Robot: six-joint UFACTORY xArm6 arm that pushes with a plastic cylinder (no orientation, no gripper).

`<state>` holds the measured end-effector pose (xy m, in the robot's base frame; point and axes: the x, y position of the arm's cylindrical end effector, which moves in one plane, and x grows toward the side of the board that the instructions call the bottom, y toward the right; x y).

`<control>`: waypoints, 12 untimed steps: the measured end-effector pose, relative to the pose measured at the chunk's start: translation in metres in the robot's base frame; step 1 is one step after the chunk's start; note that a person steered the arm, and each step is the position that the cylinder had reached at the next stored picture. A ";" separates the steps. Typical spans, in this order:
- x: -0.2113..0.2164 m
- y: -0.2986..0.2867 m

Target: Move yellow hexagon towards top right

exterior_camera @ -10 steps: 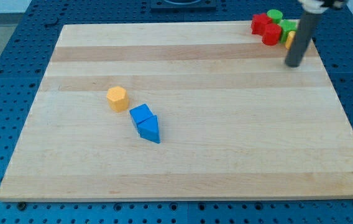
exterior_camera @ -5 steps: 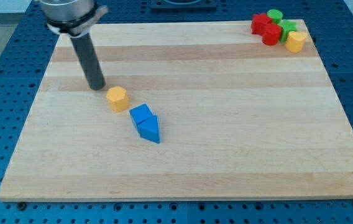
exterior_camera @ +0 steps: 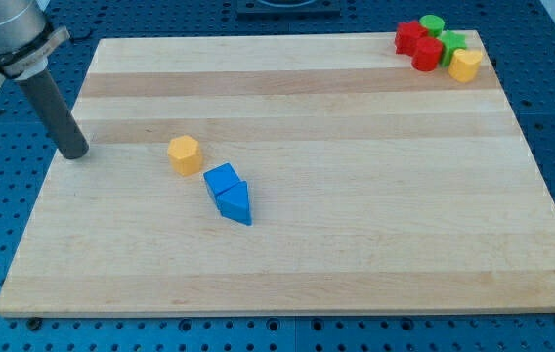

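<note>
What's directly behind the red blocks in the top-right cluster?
A green cylinder and a green block sit behind the red blocks; their lower parts are covered.

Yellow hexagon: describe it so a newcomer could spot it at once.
On the wooden board, look left of centre. The yellow hexagon sits alone just up-left of two touching blue blocks, with my tip further left. The other yellow block sits in the top-right cluster.

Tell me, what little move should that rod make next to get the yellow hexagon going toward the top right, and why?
Probably my tip should slide down a little toward the view's bottom, getting below and left of the yellow hexagon. Right now my tip sits near the board's left edge, level with the hexagon and apart from it. Pushing from here would send it straight right, not up toward the top right corner.
</note>
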<state>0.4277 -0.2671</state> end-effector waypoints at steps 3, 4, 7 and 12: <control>0.002 0.158; 0.004 0.157; 0.013 0.188; 0.004 0.253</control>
